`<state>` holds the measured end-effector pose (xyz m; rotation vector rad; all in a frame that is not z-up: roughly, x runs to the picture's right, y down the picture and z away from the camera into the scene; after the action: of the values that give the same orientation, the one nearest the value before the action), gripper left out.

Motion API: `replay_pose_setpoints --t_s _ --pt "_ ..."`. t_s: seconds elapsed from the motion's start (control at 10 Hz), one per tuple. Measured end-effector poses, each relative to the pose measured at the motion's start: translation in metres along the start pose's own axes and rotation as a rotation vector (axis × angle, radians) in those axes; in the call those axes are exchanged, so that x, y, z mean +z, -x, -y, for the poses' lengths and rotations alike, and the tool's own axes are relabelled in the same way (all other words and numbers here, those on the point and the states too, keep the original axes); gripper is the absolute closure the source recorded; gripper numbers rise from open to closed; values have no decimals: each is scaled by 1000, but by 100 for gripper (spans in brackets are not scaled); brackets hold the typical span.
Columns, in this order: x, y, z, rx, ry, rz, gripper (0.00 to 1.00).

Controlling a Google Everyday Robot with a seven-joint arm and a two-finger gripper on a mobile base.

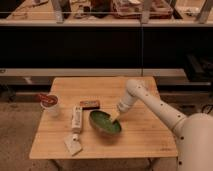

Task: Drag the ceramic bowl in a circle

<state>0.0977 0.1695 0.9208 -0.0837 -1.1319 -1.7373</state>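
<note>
The ceramic bowl (104, 123), wide, glossy and green, sits near the middle of the wooden table (150, 137) and looks tipped up on its right side. My gripper (115, 116) is at the bowl's right rim, shut on it. The white arm reaches in from the lower right and bends down to the bowl over the table's back right part.
A white cup with red contents (49, 103) stands at the table's left. A brown bar (90, 104) lies just behind the bowl, a white tube (77, 118) right beside its left edge, and a pale packet (73, 144) near the front. Dark shelving stands behind the table.
</note>
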Motion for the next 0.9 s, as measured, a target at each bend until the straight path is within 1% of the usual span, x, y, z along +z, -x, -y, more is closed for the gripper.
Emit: replay_pose_setpoints --t_s 0.1,0.2,0.3,0.4,0.5,0.6,0.7,0.8,0.9 --pt "-16 -5 -22 53 -5 -56 100" --pt "-37 -8 -42 95 -1 -118 100" --pt "-61 -9 -58 122 15 -174 100" --pt "-84 -6 -69 135 39 -216 100" --pt "-105 0 -75 140 66 -239 100" --pt "-117 15 -79 144 100 -233 100" --pt "-117 30 -79 150 119 -210 100" --pt "-113 52 -80 164 133 -182 100" --pt "-107 82 -78 181 147 -152 100"
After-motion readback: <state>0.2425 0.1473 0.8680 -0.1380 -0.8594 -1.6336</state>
